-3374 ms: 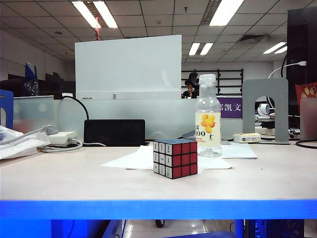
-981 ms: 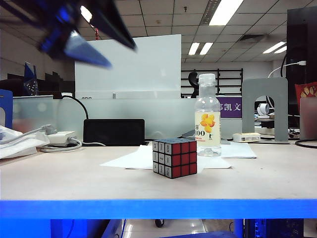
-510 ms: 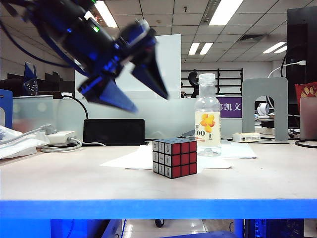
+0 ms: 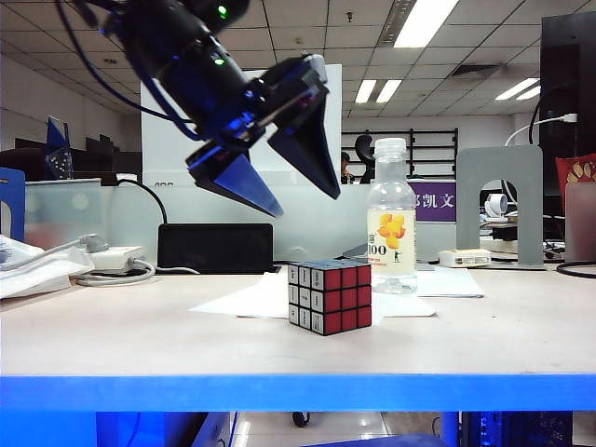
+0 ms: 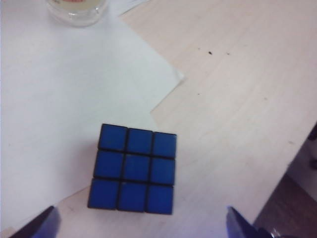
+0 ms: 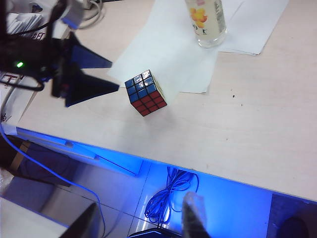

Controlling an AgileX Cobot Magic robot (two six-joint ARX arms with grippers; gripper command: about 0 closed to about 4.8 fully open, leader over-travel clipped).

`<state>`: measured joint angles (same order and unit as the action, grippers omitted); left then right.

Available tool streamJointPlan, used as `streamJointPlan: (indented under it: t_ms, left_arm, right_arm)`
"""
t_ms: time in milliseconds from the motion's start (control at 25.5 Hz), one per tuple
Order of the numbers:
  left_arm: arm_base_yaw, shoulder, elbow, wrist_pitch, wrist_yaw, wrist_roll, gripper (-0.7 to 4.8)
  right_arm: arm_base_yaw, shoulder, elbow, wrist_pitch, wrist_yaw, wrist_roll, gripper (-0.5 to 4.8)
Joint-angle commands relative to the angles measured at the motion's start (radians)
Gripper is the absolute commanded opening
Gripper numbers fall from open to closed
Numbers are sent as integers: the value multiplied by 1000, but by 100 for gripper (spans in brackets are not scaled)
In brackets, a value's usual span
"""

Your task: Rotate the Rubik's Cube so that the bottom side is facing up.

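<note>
Surface carries a white paper sheet with the Rubik's Cube blue-face-up at its front edge, left gripper hovering at the cube's 11 o'clock, fingers apart and empty; right gripper off the surface's front edge, fingers apart.

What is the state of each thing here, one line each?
Rubik's Cube: resting on paper, blue face up, untouched.
Bottle: upright, capped, behind the cube.
Left tool: open, in the air above the cube.
Right tool: open, holds nothing, off the table's front edge.
</note>
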<state>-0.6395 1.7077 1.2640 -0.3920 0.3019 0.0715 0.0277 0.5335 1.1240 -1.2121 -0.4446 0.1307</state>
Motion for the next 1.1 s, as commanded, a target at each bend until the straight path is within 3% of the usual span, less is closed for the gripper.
streamJointPlan:
  t_ms: [39, 235, 510, 746, 902, 1099]
  left_arm:
    - [1, 71, 80, -117, -3, 26, 440]
    - [2, 181, 211, -237, -14, 78, 440]
    - [-16, 268, 339, -280, -12, 48, 440]
    - [-19, 326, 385, -362, 2, 15, 440]
    - [-19, 351, 385, -408, -61, 29, 440]
    - [-19, 368, 385, -402, -62, 59, 440]
  right_arm:
    - [5, 0, 5, 8, -3, -4, 213]
    - [25, 0, 4, 4, -3, -4, 213]
    - [25, -1, 3, -24, -3, -8, 213]
    - [58, -2, 3, -26, 10, -35, 213]
    - [74, -2, 3, -27, 24, -36, 213]
    - [75, -2, 2, -27, 26, -54, 213]
